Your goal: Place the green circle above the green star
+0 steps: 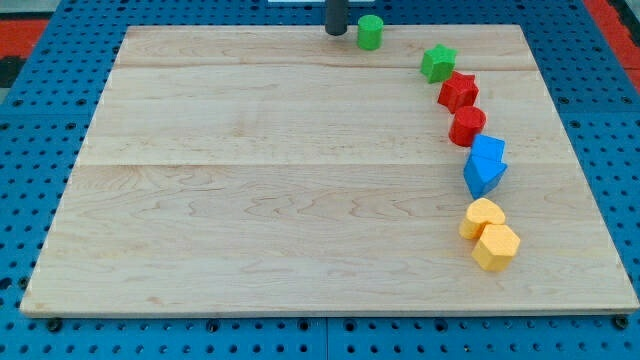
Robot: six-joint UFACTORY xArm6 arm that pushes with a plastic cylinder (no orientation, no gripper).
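Standing at the view's top edge of the wooden board (250, 180), my tip (336, 33) is seen just left of the green circle (370, 32), with a slight gap apparently between them; no pincer is carried, only a straight dark rod. The green star (437, 62) lies down and to the right of the circle. Below it, a curved line is formed by a red star (458, 91), a red block (467, 126), two blue blocks (486, 166) and two yellow blocks (489, 234).
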